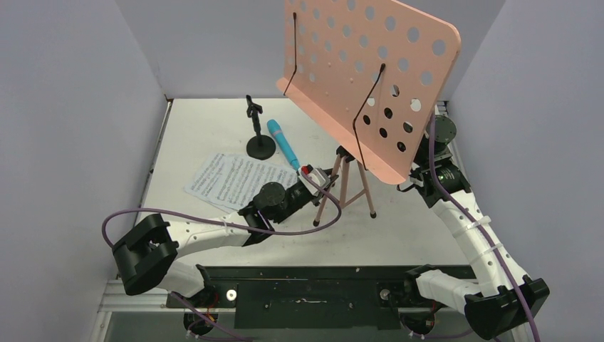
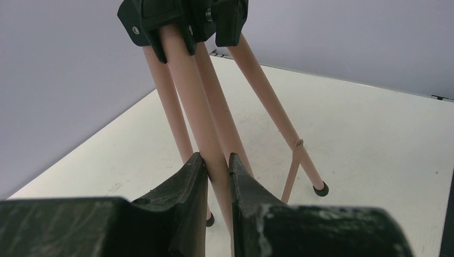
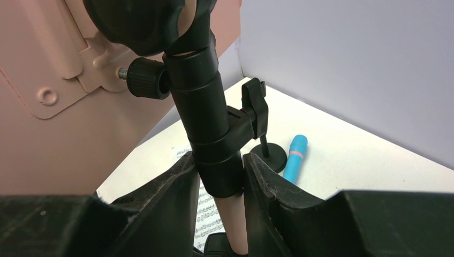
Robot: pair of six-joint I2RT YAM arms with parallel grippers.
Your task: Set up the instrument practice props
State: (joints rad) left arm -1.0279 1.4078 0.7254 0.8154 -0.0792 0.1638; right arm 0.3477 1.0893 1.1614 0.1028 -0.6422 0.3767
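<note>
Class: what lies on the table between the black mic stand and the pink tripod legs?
The blue microphone lies flat there, between mic stand and tripod legs, clearest in the top view.

white segmented arms [image 1: 206, 239] with bulky black joints [image 1: 146, 253], a purple cable [image 1: 214, 217] zip-tied along each.

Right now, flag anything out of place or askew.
The blue microphone lies flat on the table, beside the black mic stand rather than in its clip. The sheet music lies on the table, not on the pink music stand.
</note>
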